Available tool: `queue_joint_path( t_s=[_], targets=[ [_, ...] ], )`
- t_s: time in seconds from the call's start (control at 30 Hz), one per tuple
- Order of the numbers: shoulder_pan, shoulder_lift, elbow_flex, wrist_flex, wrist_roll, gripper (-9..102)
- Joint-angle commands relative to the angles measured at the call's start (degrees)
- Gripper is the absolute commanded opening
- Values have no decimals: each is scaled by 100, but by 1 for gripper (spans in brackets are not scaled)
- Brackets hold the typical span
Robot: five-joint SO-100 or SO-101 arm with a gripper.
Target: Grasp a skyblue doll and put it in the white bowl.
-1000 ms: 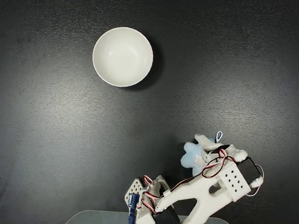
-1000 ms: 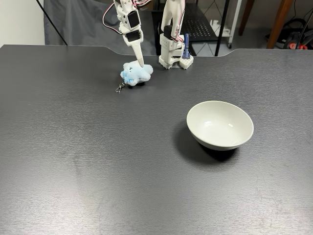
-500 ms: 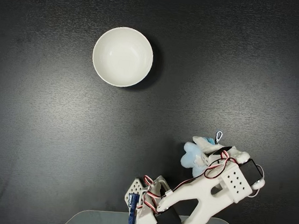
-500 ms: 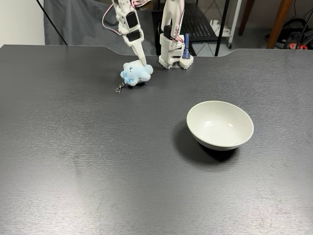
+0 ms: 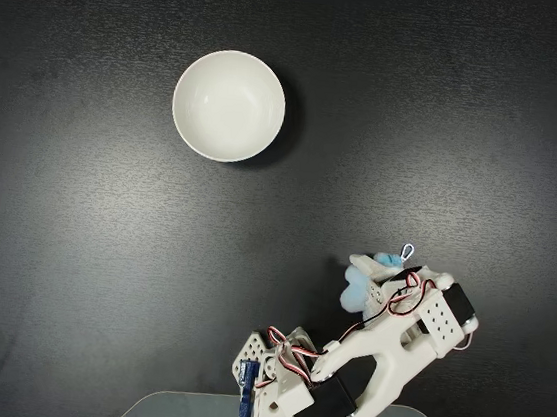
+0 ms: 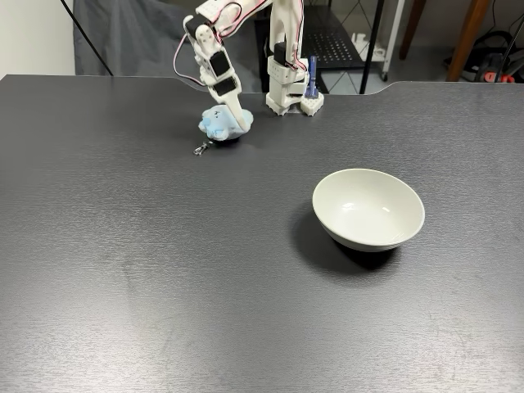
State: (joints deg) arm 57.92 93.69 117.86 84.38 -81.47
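In the fixed view from the front, going left to right: the skyblue doll (image 6: 221,123) sits far back on the black table (image 6: 164,270), left of the arm's white base (image 6: 288,90), with its small metal clasp (image 6: 199,149) trailing toward the near left. The gripper (image 6: 232,121) is down on the doll, one white finger (image 6: 232,113) lying across its right side, and the plush looks squashed and pulled up against that finger. Whether that is a pinch on the doll yet, and how firm any hold is, cannot be told, as the second finger is hidden behind the fluff. Further right and nearer the camera stands the white bowl (image 6: 368,209), empty and well apart from the doll.

In the fixed view from above the order flips (this camera faces the other way): the white bowl (image 5: 229,105) lies to the upper left, and the doll (image 5: 361,283) is at the lower right, mostly under the gripper (image 5: 376,280), clasp (image 5: 408,252) poking out beyond it.

What the move after closing on the doll turns on is the bowl's bearing from the gripper. It lies diagonally off, to the near right in the front view, so the carry needs a lift clear of the table, then a swing across that open stretch before release over the rim.
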Motion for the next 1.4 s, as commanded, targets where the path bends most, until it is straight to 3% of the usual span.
queue_joint_path(
  t_s=[0.0, 0.2, 0.47, 1.27, 1.37],
  targets=[
    [-26, 114, 44, -105, -18, 45],
    [-9, 35, 53, -149, -35, 45],
    [9, -53, 62, -967, -18, 45],
    [26, -598, -35, -993, 18, 44],
    [26, -545, -44, -1002, 18, 40]
  ],
)
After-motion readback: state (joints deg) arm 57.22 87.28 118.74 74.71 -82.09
